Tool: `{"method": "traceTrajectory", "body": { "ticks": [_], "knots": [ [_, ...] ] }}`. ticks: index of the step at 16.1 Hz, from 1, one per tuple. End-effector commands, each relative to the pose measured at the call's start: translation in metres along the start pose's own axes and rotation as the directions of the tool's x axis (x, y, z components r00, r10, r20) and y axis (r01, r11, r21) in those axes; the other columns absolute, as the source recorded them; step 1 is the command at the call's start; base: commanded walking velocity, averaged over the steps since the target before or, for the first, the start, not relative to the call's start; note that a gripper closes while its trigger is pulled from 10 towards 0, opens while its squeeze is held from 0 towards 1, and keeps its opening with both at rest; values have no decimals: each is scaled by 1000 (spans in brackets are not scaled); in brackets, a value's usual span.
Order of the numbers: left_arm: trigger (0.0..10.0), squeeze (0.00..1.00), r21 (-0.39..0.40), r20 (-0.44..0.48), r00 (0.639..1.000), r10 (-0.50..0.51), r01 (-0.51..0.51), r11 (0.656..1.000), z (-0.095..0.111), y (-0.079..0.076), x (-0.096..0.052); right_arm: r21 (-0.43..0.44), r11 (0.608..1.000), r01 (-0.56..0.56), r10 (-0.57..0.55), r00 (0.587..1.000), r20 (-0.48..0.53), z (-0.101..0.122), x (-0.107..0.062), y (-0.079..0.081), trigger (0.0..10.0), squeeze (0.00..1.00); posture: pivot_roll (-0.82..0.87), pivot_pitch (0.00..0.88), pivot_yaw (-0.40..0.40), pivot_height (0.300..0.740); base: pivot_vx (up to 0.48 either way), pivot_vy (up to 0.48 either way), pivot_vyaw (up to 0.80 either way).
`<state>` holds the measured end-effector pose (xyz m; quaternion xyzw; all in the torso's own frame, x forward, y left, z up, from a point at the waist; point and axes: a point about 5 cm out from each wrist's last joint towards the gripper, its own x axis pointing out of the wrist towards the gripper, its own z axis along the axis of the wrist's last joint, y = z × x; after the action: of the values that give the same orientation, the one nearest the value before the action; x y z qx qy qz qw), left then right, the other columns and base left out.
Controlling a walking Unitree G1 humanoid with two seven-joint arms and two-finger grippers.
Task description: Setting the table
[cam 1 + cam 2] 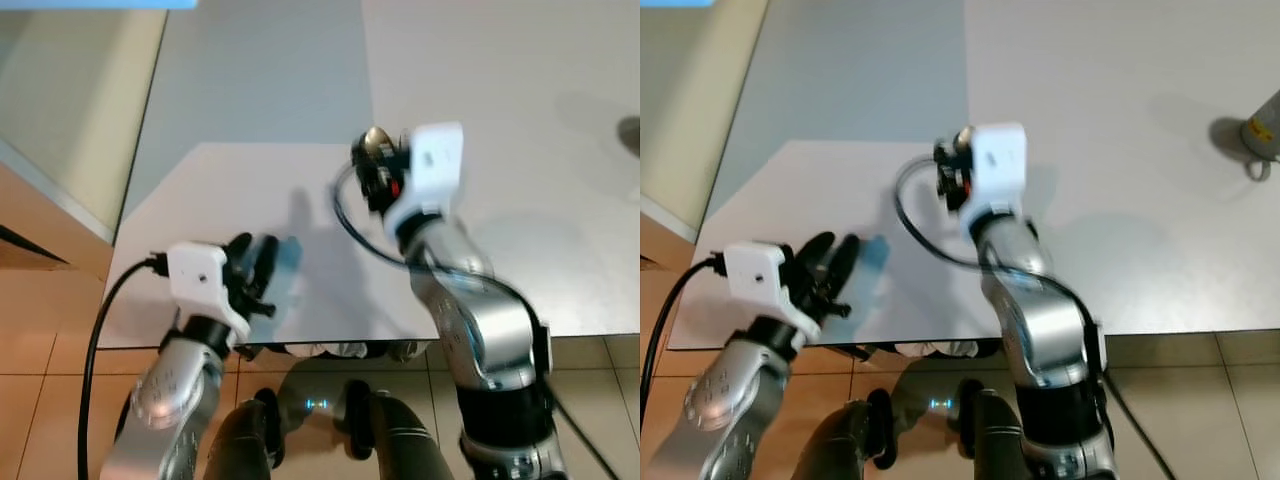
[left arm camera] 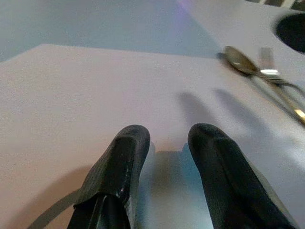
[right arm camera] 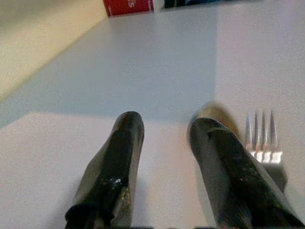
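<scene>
Nearest, at the table's front edge: left gripper [image 1: 262,262], fingers [image 2: 121,162] spread apart with nothing between them, hovering low over the pale table top. Tiled floor [image 1: 50,330] below the edge, robot's own dark legs [image 1: 400,440] under the table.

Further in, to the right: right gripper [image 3: 164,143], fingers [image 3: 119,157] likewise spread, holding nothing, tips just above the surface. Right beside the far finger, lying flat on the table: spoon [image 3: 217,114] with a golden bowl, partly hidden behind that finger, and fork [image 3: 262,138] just beside it, tines pointing away from the gripper. Same spoon [image 2: 240,59] and fork seen from the left wrist camera, side by side, handles running off toward the edge of view. Spoon bowl [image 1: 375,140] glinting just past the right wrist in the head view.

Beyond: grey-white table [image 1: 500,80] stretching away. Far right, a small grey object [image 1: 1265,125], too cropped to identify. At the far end, a red box [image 3: 128,5] near the wall.
</scene>
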<state>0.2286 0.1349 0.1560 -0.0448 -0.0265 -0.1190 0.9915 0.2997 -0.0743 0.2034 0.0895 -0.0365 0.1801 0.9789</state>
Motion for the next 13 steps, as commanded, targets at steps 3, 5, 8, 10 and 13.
{"method": "traceTrajectory", "body": {
  "ticks": [3,5,8,10,13],
  "knots": [
    [10000,0,18,-5,998,67,-67,998,-3,17,1,109,986,-127,123,992,41,-9,-18,-8,10000,0,-43,168,-14,740,0,480,0],
    [10000,0,23,7,996,84,-84,996,-4,21,3,100,983,-155,150,987,53,-7,-15,-10,10000,0,-38,148,-32,740,0,480,0],
    [10000,0,38,17,997,78,-78,996,-6,22,9,74,970,-233,226,970,92,-1,-9,-7,10000,0,-37,121,-44,740,0,480,0],
    [10000,0,42,9,997,71,-71,997,-11,23,9,14,965,-263,260,960,100,0,-7,1,10000,0,-41,110,-44,740,0,480,0],
    [10000,0,42,-14,998,68,-67,997,-19,25,5,-62,967,-249,253,965,63,-9,-7,3,10000,0,-41,109,-37,740,0,480,0]
  ]
}}
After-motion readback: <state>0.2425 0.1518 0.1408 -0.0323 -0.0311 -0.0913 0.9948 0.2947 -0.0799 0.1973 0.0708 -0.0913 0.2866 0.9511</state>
